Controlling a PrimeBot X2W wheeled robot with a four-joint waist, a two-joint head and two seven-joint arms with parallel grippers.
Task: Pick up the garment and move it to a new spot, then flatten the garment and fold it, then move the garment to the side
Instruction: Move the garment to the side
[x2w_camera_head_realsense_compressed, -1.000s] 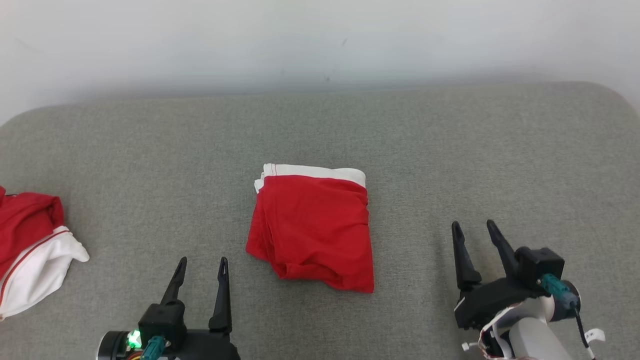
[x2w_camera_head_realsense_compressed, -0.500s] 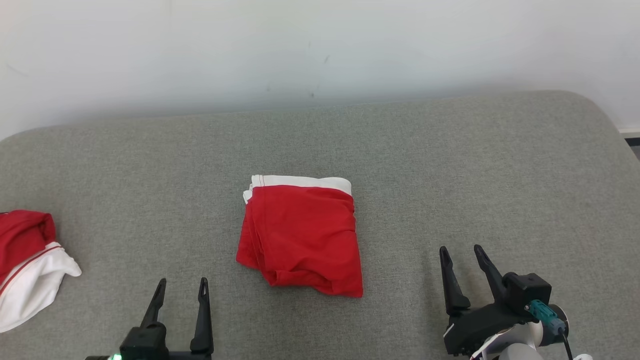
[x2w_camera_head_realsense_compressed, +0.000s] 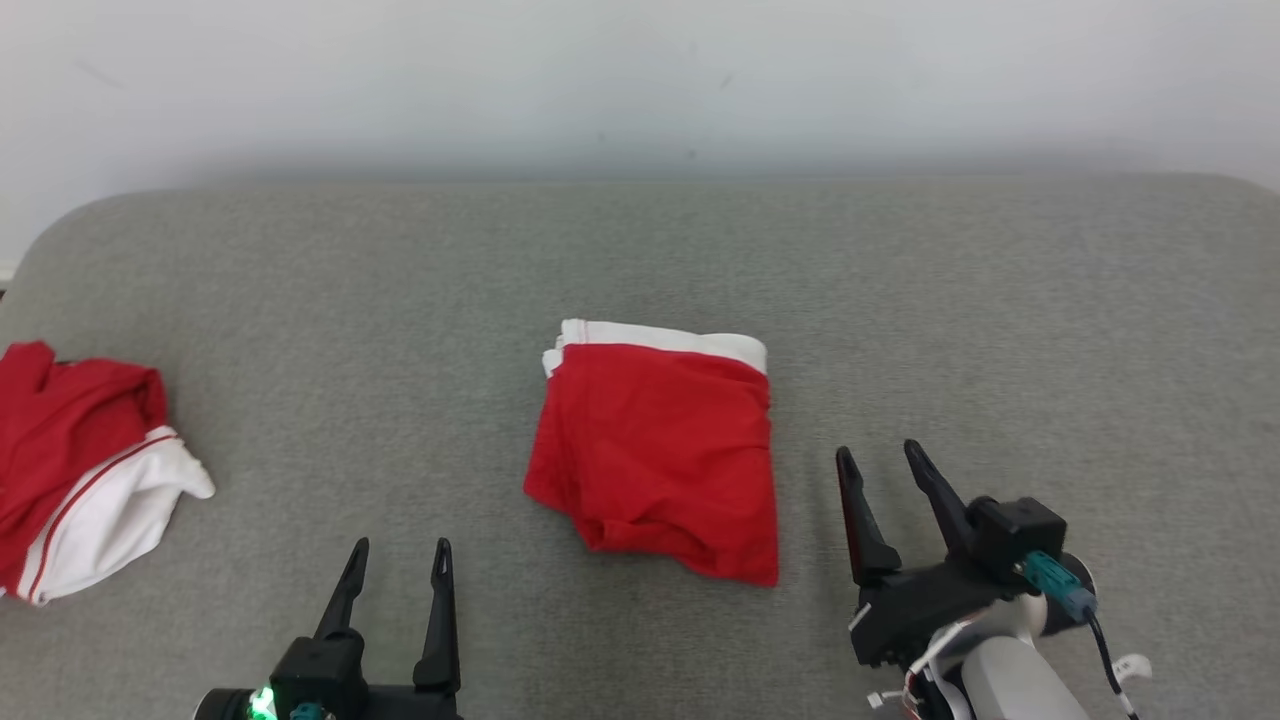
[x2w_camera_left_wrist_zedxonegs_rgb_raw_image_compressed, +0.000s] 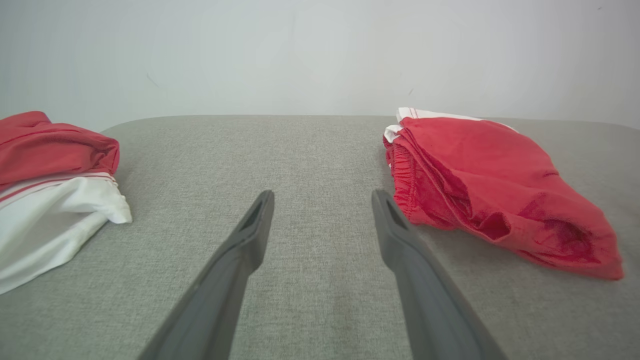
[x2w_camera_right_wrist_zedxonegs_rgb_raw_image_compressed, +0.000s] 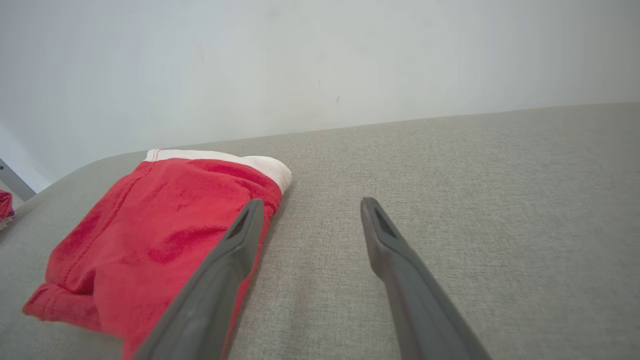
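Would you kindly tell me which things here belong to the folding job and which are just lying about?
Job in hand: folded red garment, mid-surface; left gripper and right gripper, both open, not touching it.
Lying about: crumpled red-and-white clothing at far left; grey padded surface underneath.

Left hand (x2w_camera_head_realsense_compressed: 402, 545), right hand (x2w_camera_head_realsense_compressed: 879, 450), both splayed.

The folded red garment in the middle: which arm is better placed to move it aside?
Probably the right. The right gripper, open, sits close beside the edge of the folded red garment; the left gripper, also open, is farther off.
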